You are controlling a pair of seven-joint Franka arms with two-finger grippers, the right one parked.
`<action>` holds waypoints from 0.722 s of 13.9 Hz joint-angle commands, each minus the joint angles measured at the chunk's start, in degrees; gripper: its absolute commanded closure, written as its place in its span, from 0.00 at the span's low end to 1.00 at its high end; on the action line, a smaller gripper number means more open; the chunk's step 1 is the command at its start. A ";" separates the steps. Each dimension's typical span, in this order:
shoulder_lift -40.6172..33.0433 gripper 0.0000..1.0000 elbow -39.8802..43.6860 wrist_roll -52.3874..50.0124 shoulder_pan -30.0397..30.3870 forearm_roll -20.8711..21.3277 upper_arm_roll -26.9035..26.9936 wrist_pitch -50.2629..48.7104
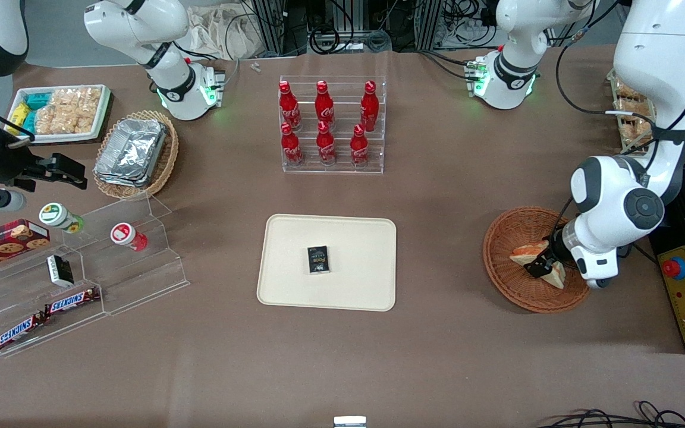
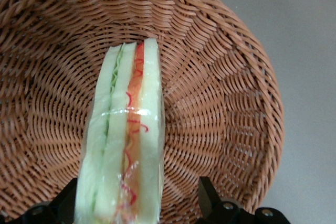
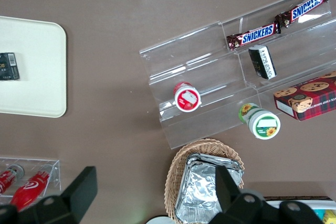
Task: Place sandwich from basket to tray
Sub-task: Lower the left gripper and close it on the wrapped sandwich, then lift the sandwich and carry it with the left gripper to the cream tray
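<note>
The sandwich (image 1: 523, 254) lies in the reddish-brown wicker basket (image 1: 500, 261) toward the working arm's end of the table. It is a plastic-wrapped wedge of white bread with its green and orange-red filling edge facing the wrist camera (image 2: 126, 140). My left gripper (image 1: 542, 265) is down inside the basket (image 2: 220, 87), open, one finger on each side of the sandwich. One finger (image 2: 67, 203) is against the wrap. The second finger (image 2: 208, 196) stands apart from it with wicker showing between. The cream tray (image 1: 295, 285) lies at mid-table.
A small black packet (image 1: 318, 260) lies on the tray. Farther from the front camera stands a clear rack of red bottles (image 1: 332, 125). Toward the parked arm's end are a clear stepped shelf with snacks (image 1: 81, 267), an oval basket of foil containers (image 1: 134, 153) and a white snack tray (image 1: 60, 112).
</note>
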 commanded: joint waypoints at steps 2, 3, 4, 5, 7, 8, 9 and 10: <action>0.46 0.57 -0.04 -1.26 -0.39 1.13 1.00 2.00; 0.46 0.78 -0.04 -1.35 -0.39 2.35 1.00 2.00; 0.28 0.94 -0.04 -1.70 -0.47 3.75 1.00 1.91; 0.28 1.00 -0.04 -2.49 -0.48 3.94 1.00 1.91; -0.15 1.00 0.14 -3.63 -0.48 3.94 0.74 1.56; -1.03 1.00 0.14 -3.64 -0.48 3.94 0.56 0.77; -2.43 1.00 -0.03 -3.11 -0.56 3.94 0.48 -1.15; -4.18 1.00 0.31 -2.76 -1.00 3.94 0.39 -4.65</action>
